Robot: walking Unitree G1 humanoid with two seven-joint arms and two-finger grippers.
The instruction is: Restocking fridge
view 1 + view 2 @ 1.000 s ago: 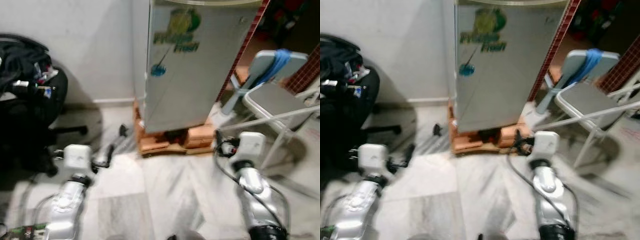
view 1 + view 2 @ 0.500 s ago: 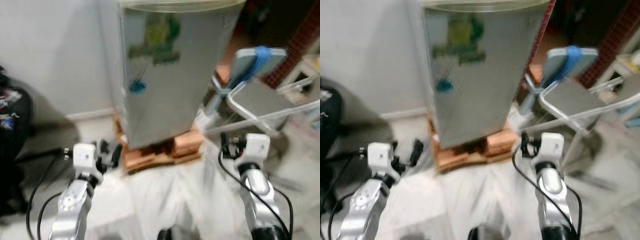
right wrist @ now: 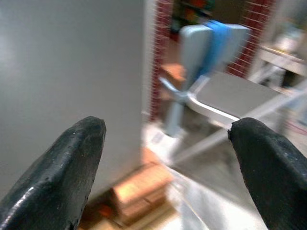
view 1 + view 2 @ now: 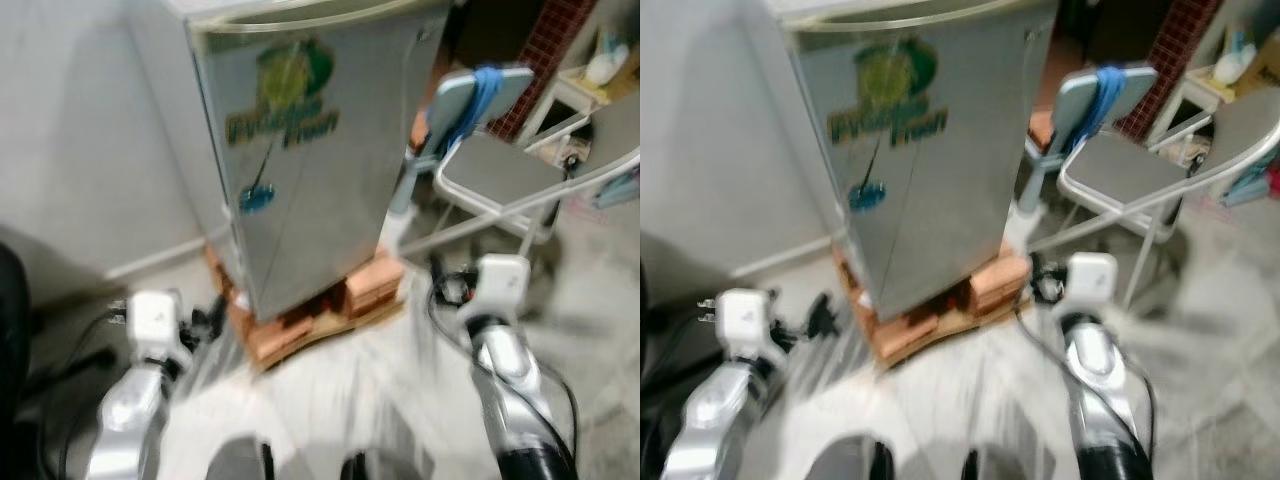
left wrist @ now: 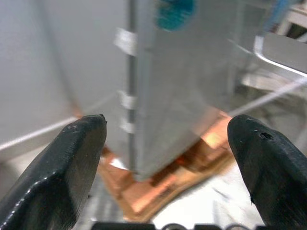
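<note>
Both grippers, left and right, are hanging wide and empty, facing the closed fridge on bricks.

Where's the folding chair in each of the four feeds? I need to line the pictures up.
Left eye view: folding chair at upper right, to the right of the fridge.
Right eye view: chair upper right, beside the fridge.
Left wrist view: chair's grey seat and frame at upper right.
Right wrist view: chair between the fingers.
Shared landmark: the orange bricks under the fridge.
</note>
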